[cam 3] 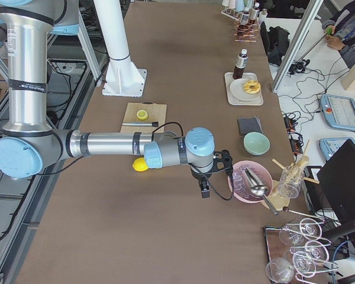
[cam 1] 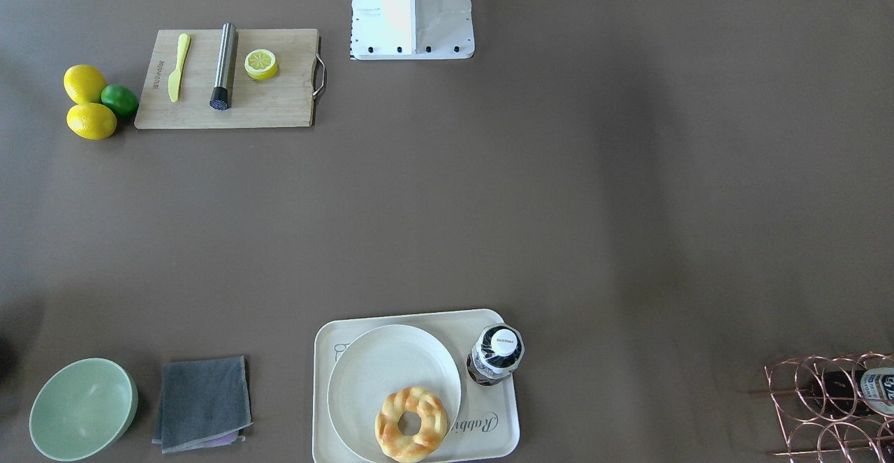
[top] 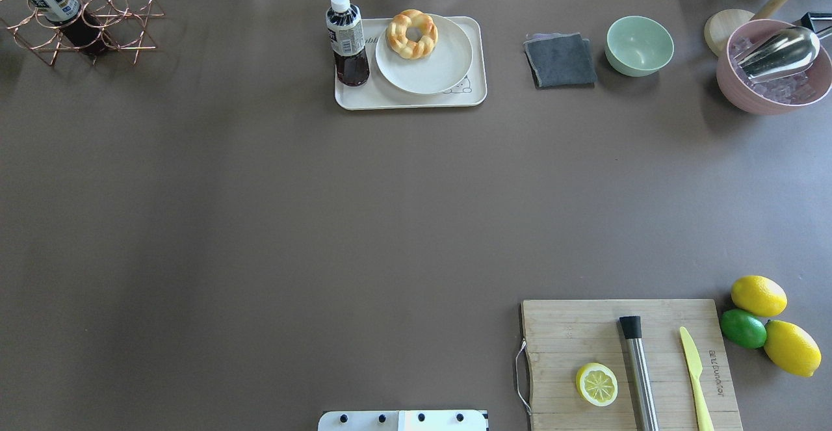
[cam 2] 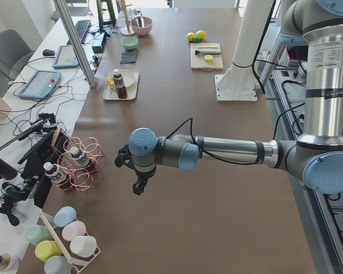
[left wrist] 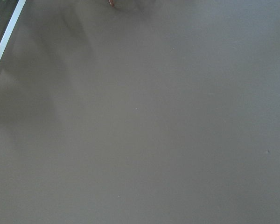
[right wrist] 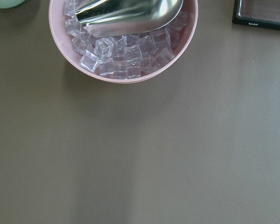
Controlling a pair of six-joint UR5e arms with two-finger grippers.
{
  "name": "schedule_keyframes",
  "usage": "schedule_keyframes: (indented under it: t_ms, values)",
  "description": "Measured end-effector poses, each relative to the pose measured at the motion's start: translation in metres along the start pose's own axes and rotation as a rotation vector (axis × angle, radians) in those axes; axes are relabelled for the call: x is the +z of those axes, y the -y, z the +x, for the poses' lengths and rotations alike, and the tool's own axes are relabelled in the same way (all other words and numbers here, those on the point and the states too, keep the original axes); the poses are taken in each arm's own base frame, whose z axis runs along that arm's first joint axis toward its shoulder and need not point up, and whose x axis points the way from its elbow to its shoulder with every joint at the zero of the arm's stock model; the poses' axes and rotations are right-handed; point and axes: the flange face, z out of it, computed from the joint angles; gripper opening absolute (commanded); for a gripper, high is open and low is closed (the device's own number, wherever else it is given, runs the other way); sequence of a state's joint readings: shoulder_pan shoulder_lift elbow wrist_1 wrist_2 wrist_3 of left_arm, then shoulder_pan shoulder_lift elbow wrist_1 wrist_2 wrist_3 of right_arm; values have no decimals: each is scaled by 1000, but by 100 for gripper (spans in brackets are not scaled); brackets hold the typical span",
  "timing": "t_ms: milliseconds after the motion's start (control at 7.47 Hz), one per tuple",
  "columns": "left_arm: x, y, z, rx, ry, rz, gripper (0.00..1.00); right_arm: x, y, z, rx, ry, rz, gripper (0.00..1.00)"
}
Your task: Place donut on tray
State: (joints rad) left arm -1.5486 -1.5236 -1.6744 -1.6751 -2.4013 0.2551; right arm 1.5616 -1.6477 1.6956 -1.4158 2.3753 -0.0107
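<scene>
The golden-brown twisted donut [top: 412, 33] lies on a round white plate [top: 435, 67] that rests on the cream-white "Rabbit" tray [top: 416, 101] at the table's far side. The donut [cam 1: 411, 424] overlaps the plate's edge towards the tray [cam 1: 489, 435]. A dark drink bottle [top: 349, 41] stands upright on the tray beside the plate. My left gripper [cam 2: 138, 185] hangs over bare table, far from the tray, and shows only in the exterior left view. My right gripper [cam 3: 205, 190] hangs near the pink ice bowl and shows only in the exterior right view. I cannot tell whether either is open or shut.
A wooden cutting board [top: 585, 327] at the near right holds a lemon half [top: 597, 384], a steel muddler [top: 640, 379] and a yellow knife [top: 694, 372]. Lemons [top: 757, 296] lie beside it. A green bowl [top: 639, 45], grey cloth [top: 560, 60], pink ice bowl [top: 773, 73] and wire rack [top: 78, 21] line the far edge.
</scene>
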Motion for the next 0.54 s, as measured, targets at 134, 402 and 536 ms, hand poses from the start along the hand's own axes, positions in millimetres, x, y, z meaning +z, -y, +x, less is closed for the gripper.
schedule_keyframes:
  t_ms: [134, 402, 536]
  values:
    - [0, 0, 0, 4, 1, 1, 98, -1, 1, -1, -3, -1, 3, 100]
    - [2, -3, -2, 2, -1, -3, 98, -1, 1, -2, -3, 1, 4, 100]
    - [4, -6, -3, -2, -2, -6, 98, -1, 1, -2, -2, 3, 3, 100]
